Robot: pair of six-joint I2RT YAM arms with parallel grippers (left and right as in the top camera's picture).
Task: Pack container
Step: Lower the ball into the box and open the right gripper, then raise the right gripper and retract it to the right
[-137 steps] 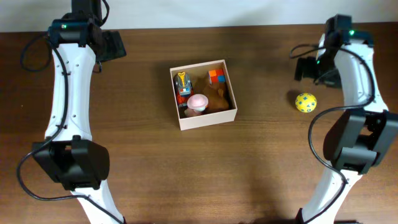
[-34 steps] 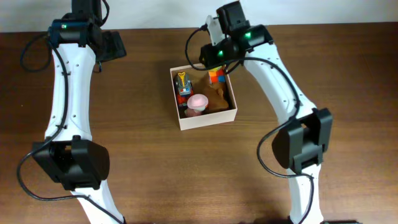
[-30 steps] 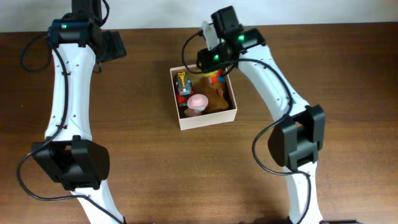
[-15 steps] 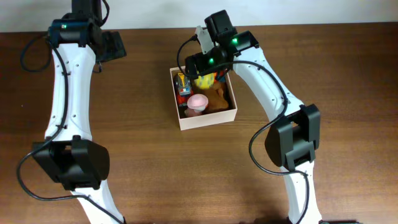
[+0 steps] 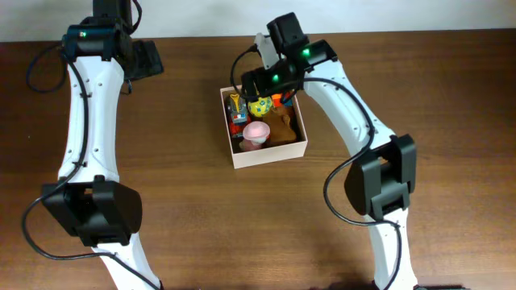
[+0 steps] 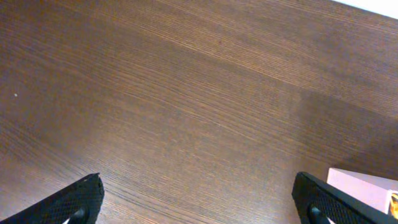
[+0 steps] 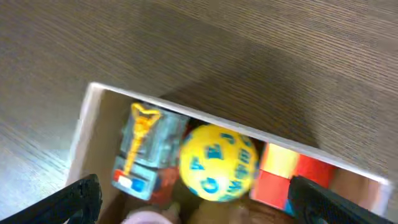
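Container (image 5: 270, 153) sits mid-table, slightly toward the far edge, open top up. Inside it: yellow ball (image 5: 260, 107) at the far wall, blue toy (image 5: 236, 109) on its left, blocks (image 7: 289, 171) on its right, pink toy (image 5: 256, 131) and brown toy (image 5: 284, 125) nearer the front. The wrist view shows the ball resting between the blue toy and the blocks, touching nothing of the gripper.

Right gripper (image 5: 266, 84) hangs over the container's far edge, jaws spread wide, empty. Left gripper (image 5: 141, 58) is well apart at the far left, jaws spread, empty, with only bare wood under it.

Progress: looks nearly done, since no toy shows outside the container. Likely left: lift the right arm clear. No lid is visible, so I cannot tell whether closing is needed.

Table (image 5: 201, 217) is dark brown wood grain, matte. A pale strip runs along the far edge; nothing else of the room is visible.
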